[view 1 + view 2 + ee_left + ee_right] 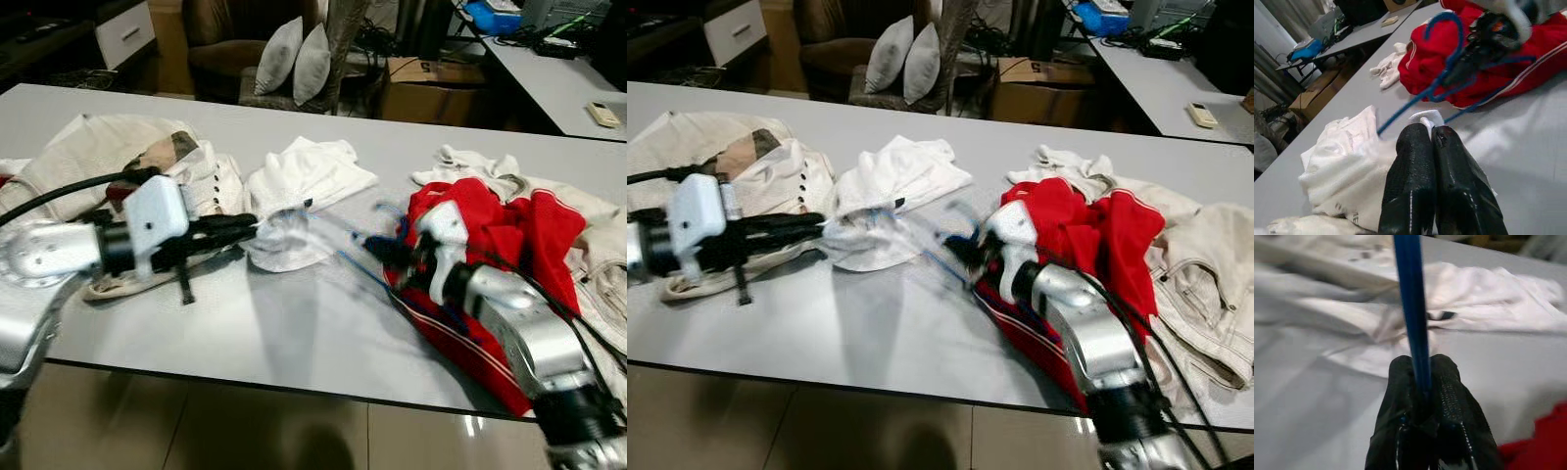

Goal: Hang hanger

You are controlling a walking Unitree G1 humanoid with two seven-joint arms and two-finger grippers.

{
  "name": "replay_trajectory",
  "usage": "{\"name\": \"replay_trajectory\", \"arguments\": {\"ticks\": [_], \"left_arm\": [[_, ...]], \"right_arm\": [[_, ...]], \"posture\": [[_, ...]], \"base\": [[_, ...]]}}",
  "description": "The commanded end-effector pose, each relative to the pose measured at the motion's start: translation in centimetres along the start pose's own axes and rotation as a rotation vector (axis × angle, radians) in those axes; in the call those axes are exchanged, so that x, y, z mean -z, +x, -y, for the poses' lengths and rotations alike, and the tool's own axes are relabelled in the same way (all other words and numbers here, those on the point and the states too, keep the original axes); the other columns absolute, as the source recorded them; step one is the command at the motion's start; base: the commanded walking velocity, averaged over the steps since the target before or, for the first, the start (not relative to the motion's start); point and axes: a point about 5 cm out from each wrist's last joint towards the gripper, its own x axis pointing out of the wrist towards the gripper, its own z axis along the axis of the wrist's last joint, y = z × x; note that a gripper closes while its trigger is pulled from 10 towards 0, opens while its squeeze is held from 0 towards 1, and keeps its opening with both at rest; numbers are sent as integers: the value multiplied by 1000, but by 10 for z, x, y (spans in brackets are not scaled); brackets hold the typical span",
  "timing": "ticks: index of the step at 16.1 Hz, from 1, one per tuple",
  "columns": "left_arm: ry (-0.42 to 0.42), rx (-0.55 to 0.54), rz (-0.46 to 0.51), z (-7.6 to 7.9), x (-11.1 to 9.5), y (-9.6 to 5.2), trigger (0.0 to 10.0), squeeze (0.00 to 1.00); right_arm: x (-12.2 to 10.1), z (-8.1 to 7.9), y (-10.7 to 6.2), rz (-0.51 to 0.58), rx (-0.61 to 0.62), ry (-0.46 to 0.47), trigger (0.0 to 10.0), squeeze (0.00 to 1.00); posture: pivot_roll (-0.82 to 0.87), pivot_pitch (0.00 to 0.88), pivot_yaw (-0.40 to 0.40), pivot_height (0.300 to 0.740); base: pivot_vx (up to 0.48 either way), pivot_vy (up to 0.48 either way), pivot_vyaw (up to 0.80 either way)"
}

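Right gripper (1422, 382): your fingers are pinched on the blue hanger (1442, 63), held low over the table (294, 333), just beside the red garment (490, 235).
Left gripper (1422, 142): your fingers are pressed together on a fold of the white garment (304, 186), mid-table.
Hanger: blurred, it reaches from the right gripper toward the white garment.
Far left: beige clothing (108, 157) in a heap.
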Motion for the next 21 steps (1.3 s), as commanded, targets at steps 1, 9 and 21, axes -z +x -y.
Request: {"name": "replay_trajectory", "arguments": {"ticks": [1, 9, 21], "left_arm": [[14, 5, 5, 0, -6, -3, 0, 0], [51, -33, 14, -1, -8, 7, 0, 0], [51, -33, 14, -1, -8, 7, 0, 0]], "right_arm": [[3, 7, -1, -1, 29, 67, 10000, 0], [0, -20, 13, -21, -219, 59, 10000, 0], [0, -20, 13, -21, -219, 59, 10000, 0]], "posture": [[143, 0, -42, 740], [141, 0, -57, 740], [141, 0, -57, 740]], "base": [[0, 0, 0], [0, 0, 0], [0, 0, 0]]}}
